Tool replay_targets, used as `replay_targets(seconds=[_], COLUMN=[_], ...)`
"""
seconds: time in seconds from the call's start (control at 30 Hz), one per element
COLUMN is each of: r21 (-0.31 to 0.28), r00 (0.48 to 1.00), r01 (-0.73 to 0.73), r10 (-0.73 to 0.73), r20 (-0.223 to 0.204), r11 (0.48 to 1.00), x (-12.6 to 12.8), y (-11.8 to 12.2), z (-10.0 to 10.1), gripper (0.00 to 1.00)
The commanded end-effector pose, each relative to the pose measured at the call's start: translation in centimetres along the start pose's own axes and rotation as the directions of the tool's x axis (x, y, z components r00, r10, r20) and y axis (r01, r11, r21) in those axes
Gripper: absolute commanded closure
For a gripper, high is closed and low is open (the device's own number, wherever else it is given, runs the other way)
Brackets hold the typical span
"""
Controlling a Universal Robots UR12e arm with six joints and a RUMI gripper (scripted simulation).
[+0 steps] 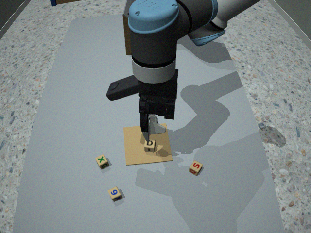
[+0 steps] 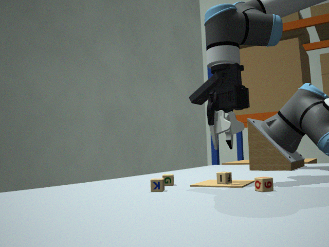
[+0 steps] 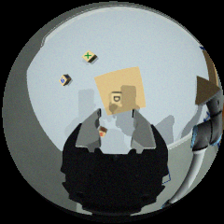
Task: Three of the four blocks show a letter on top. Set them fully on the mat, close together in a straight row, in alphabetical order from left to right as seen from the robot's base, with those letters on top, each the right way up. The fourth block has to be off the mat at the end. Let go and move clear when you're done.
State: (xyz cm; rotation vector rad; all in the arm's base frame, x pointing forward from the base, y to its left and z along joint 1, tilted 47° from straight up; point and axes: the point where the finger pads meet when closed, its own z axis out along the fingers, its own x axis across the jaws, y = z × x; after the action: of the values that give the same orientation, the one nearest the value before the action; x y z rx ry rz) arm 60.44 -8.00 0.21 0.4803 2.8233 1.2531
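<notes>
My gripper [image 2: 223,148] [image 3: 117,111] is partly open and empty, well above the block with the black D on top. This D block [image 1: 149,148] [image 2: 223,178] [image 3: 116,98] sits on the tan mat [image 1: 132,156] [image 2: 201,183] [image 3: 133,77]; its D reads upright in the top view, which faces the robot's base. The green X block [image 1: 101,160] [image 2: 167,179] [image 3: 88,56] is off the mat, left in the top view. The red S block [image 1: 195,167] [image 2: 263,184] [image 3: 102,132] is off it, right, turned askew. A block with a blue 6 or 9 [image 1: 114,192] [image 2: 157,185] [image 3: 64,79] lies nearest that camera, left.
The wooden wedge [image 2: 268,156] under the robot's base stands beyond the mat in the exterior view. Shelving with large boxes [image 2: 271,80] is behind it. The arm's shadow falls across the mat and around the S block.
</notes>
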Motion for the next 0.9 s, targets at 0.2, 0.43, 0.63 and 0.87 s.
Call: replay_targets(seconds=[0.2, 0.43, 0.63, 0.87], r21=[0.000, 0.000, 0.000, 0.000], r00=[1.000, 1.000, 1.000, 1.000], r01=[0.000, 0.000, 0.000, 0.000], r10=[0.000, 0.000, 0.000, 0.000], r20=[0.001, 0.001, 0.001, 0.001], r11=[1.000, 1.000, 1.000, 1.000], x=[-0.1, -0.1, -0.1, -0.1], y=[0.0, 0.0, 0.0, 0.0], z=[0.0, 0.2, 0.7, 1.3], gripper=[0.60, 0.60, 0.60, 0.60])
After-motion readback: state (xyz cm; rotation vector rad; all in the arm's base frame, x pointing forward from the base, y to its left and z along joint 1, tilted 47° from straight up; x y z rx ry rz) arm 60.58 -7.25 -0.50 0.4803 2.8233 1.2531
